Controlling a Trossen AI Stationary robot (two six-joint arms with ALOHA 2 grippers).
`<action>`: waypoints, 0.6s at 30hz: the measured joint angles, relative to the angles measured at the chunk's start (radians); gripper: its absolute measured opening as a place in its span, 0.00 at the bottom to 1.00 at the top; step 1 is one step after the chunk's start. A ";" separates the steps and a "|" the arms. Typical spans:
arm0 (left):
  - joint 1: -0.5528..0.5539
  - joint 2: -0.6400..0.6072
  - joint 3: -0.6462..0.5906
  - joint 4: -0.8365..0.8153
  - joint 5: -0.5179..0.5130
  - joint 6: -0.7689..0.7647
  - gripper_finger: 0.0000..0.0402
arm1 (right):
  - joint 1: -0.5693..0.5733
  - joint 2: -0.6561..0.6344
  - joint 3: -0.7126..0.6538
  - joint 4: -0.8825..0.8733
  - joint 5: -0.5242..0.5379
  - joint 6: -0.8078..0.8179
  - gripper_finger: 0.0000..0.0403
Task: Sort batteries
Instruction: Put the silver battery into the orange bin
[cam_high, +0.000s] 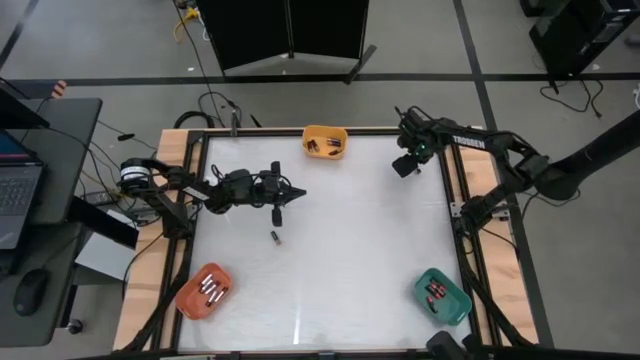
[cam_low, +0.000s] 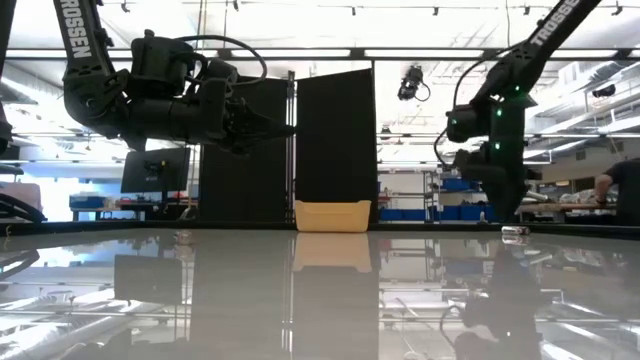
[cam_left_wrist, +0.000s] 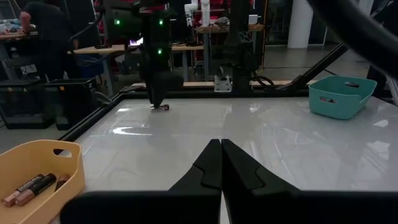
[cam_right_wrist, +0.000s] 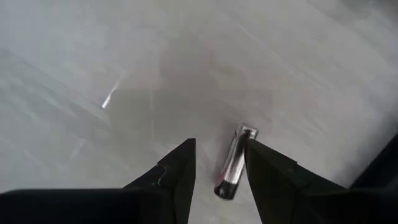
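Right gripper open w/ nothing held, straddling a battery: slim silver cell, red band at near end, flat on table, long axis roughly along fingers.

From my station, the only legible lettering is the maker's name on the arms. In the low view I read "TROSSEN" in white running down the left arm's upper link at about 10 o'clock, and part of the same word on the right arm's link at about 2 o'clock. The printing on the batteries in the yellow bin is illegible.
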 joint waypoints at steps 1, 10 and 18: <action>0.000 0.000 0.000 0.000 0.000 0.000 0.01 | -0.001 0.009 -0.001 0.006 0.017 0.000 0.36; 0.000 0.000 0.000 -0.001 0.000 0.000 0.01 | -0.008 0.048 -0.004 0.026 0.097 0.000 0.30; 0.000 0.000 0.000 -0.004 0.000 -0.001 0.01 | -0.014 0.048 -0.004 0.035 0.066 0.015 0.24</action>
